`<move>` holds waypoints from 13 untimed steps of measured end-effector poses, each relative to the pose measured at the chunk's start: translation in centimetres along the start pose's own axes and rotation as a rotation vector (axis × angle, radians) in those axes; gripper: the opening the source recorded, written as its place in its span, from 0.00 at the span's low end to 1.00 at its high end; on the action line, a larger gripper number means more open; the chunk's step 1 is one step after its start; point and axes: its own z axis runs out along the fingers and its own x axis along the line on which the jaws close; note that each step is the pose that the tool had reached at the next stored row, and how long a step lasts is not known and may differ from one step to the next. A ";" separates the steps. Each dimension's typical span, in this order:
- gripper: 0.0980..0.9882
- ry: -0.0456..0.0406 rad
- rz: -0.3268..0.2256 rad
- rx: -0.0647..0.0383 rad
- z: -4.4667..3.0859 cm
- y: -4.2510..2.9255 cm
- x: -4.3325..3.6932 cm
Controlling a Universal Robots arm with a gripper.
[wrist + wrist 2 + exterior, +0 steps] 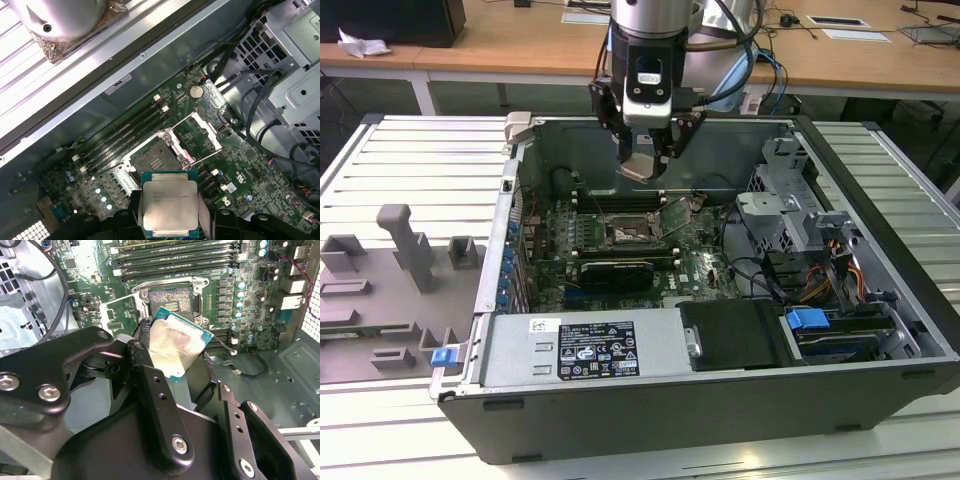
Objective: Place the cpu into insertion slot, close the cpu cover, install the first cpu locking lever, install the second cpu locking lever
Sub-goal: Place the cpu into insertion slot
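Your gripper has its fingers clamped on opposite edges of the cpu, which hangs tilted. In the exterior view the insertion slot lies at six o'clock from the chip, well apart from it. The cpu cover stands open, off the socket, and the memory slots run just beside it.

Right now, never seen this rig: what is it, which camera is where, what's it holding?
One robot arm with a gripper hangs over an open PC case on a slatted table. The exterior view looks from off the arm; both wrist views ride on it, looking down at the motherboard. The gripper is shut on the cpu, over the board near the bare slot. The cover stands open beside it. Grey fixtures lie on the exterior view's left.
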 end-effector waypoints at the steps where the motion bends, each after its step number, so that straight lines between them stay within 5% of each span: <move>1: 0.48 -0.0010 0.010 0.000 0.04 -0.01 0.00; 13: 0.48 -0.0103 0.117 -0.002 0.44 -0.04 -0.01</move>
